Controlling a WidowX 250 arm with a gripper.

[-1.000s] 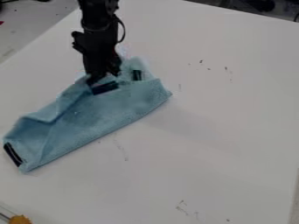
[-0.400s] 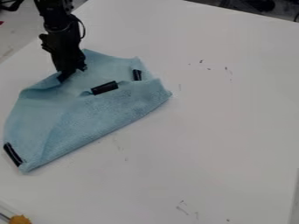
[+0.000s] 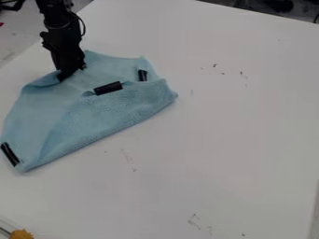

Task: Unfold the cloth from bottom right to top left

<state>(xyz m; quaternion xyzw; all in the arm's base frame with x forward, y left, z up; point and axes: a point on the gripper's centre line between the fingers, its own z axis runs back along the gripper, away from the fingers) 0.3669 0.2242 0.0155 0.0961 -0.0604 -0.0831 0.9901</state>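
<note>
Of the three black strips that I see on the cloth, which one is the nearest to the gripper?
The middle strip is nearest the gripper. The upper-right strip is farther, and the lower-left strip farthest.

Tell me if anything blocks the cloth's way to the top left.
Nothing visible but the arm: the gripper is at the upper-left edge of the cloth, with the table beyond.

Wht tbl [image 3: 249,140] w/ marks [image 3: 129,159], yel obj [image 3: 21,234] btm L
</note>
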